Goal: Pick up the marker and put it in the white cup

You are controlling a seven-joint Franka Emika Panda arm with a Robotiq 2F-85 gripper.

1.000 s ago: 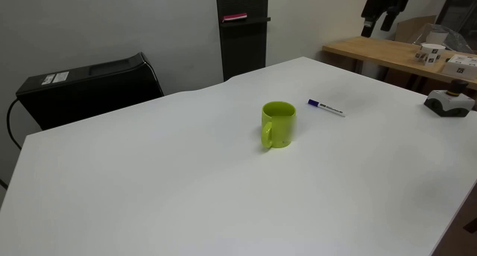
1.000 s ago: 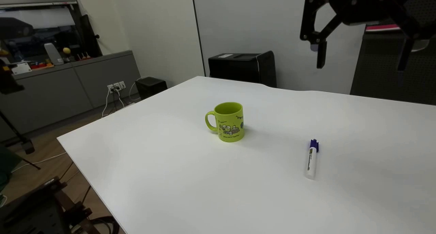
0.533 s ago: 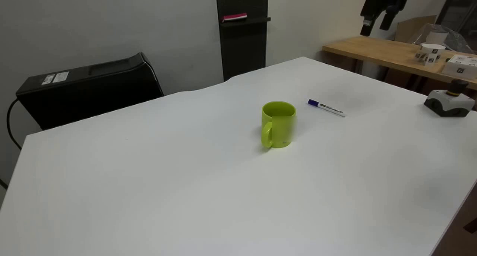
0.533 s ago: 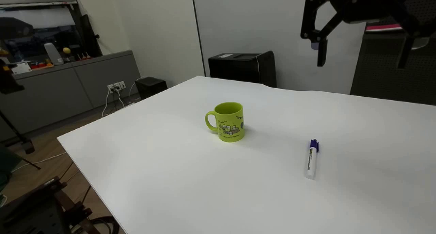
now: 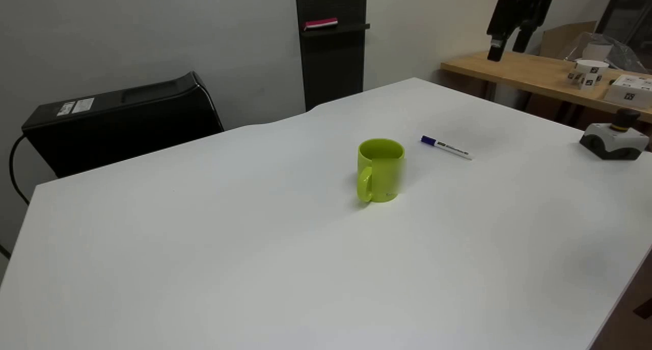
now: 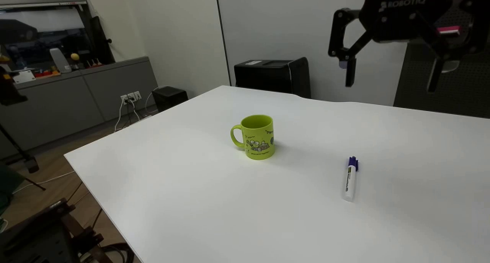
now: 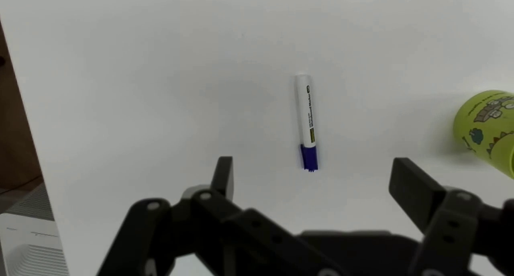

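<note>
The marker, with a white barrel and dark blue cap, lies flat on the white table in both exterior views (image 5: 446,148) (image 6: 350,180) and in the wrist view (image 7: 307,115). The lime-green mug stands upright, with its handle to the side, in both exterior views (image 5: 381,171) (image 6: 258,138). It is cut off at the right edge of the wrist view (image 7: 488,125). My gripper (image 6: 390,88) is open and empty, high above the table (image 5: 507,55). In the wrist view the marker's cap end shows between the widely spaced fingertips (image 7: 311,159), well below them.
The white table (image 5: 229,248) carries the mug and marker. A grey-and-black box with a black button (image 5: 615,138) sits at the table's edge. A wooden table (image 5: 514,67) with boxes stands beyond. Black equipment (image 5: 122,120) stands behind the table.
My gripper has come down and moved a little to the left in both exterior views, mostly within the last half second. It stays open. The marker and mug have not moved.
</note>
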